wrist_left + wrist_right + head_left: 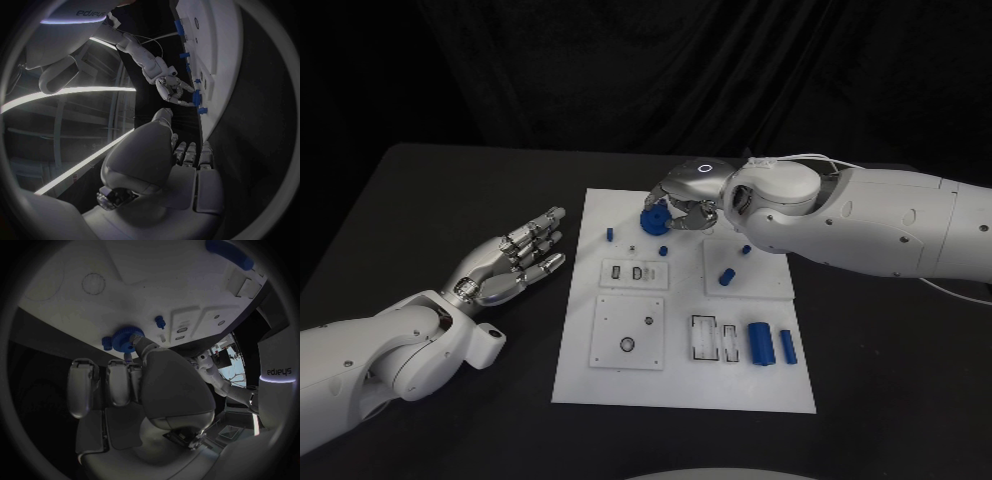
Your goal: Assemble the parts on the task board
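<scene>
Fingers of the right hand [687, 205] pinch a round blue part [653, 221] at the far end of the task board [625, 385], close to its far edge. The hold looks light, so I judge the part could tip or slip and roll off onto the black table [444, 190]. A small blue peg [665, 250] stands just beside it and could be knocked over. Well apart to the side, the left hand [516, 262] lies with fingers spread, holding nothing, leaving room.

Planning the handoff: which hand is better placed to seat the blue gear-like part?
Right. The right hand already holds the blue gear-like part over the task board; the left hand lies open beside it.
</scene>
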